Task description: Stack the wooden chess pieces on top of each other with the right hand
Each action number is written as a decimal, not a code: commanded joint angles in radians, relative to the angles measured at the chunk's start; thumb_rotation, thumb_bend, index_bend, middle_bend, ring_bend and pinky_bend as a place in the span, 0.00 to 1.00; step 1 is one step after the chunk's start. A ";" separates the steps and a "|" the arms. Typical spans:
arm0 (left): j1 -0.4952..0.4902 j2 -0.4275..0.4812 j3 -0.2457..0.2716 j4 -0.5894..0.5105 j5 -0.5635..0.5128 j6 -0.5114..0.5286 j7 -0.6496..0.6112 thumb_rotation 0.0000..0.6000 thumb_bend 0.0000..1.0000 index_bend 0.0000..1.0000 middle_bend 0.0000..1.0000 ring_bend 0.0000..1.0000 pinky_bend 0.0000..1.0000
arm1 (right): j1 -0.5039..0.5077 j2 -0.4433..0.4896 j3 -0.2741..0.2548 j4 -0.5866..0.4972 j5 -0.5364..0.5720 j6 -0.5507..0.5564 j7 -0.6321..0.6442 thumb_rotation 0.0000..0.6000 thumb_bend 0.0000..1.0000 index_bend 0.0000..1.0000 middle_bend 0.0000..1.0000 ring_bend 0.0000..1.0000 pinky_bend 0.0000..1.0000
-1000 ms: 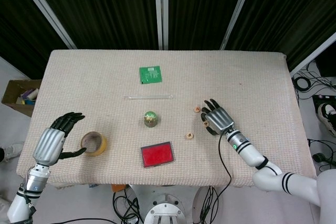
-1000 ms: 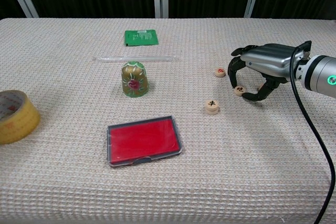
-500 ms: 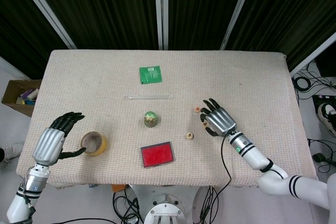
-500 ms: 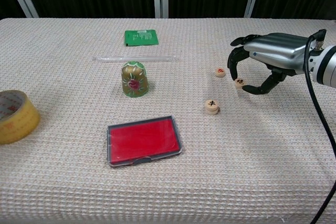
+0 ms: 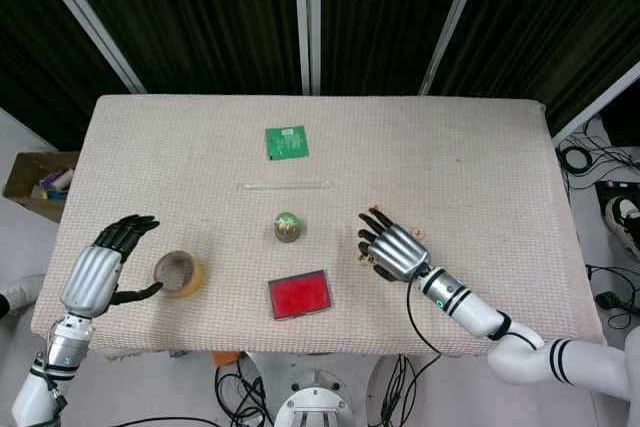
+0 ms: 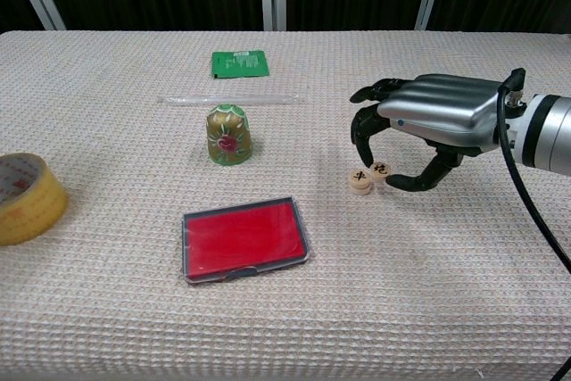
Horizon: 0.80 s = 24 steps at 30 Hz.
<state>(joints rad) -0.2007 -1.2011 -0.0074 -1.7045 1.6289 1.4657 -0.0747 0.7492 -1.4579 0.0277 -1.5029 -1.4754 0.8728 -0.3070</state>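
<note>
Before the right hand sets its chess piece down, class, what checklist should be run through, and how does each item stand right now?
1. Piece in grasp: the right hand pinches a chess piece. Ok.
2. Target free: the other chess piece lies flat on another piece, top uncovered. Ok.
3. Alignment: the held piece sits beside the target, not over it. Not ok.
4. Height: whether the held piece clears the target's top, cannot tell.
5. Further piece: hidden behind the hand in the chest view. Cannot tell.
6. Left hand stays near the tape roll, well away. Ok.
</note>
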 commanded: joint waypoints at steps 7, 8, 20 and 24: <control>-0.001 -0.005 0.001 0.010 0.003 -0.002 -0.009 1.00 0.06 0.17 0.14 0.12 0.20 | 0.014 -0.031 0.011 0.022 0.018 -0.011 -0.027 1.00 0.36 0.50 0.26 0.00 0.05; -0.001 -0.005 0.001 0.011 0.003 -0.001 -0.011 1.00 0.06 0.17 0.14 0.12 0.20 | 0.014 -0.034 0.013 0.024 0.018 -0.010 -0.027 1.00 0.36 0.50 0.26 0.00 0.05; 0.002 -0.005 0.003 0.024 0.001 0.000 -0.024 1.00 0.06 0.17 0.14 0.12 0.20 | 0.028 -0.063 0.020 0.048 0.031 -0.020 -0.036 1.00 0.36 0.46 0.26 0.00 0.05; 0.003 -0.006 0.003 0.028 0.001 0.001 -0.029 1.00 0.06 0.17 0.14 0.12 0.20 | 0.030 -0.065 0.020 0.049 0.035 -0.021 -0.042 1.00 0.36 0.45 0.26 0.00 0.05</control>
<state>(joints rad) -0.1976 -1.2071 -0.0042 -1.6762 1.6297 1.4669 -0.1039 0.7795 -1.5229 0.0477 -1.4544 -1.4403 0.8515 -0.3488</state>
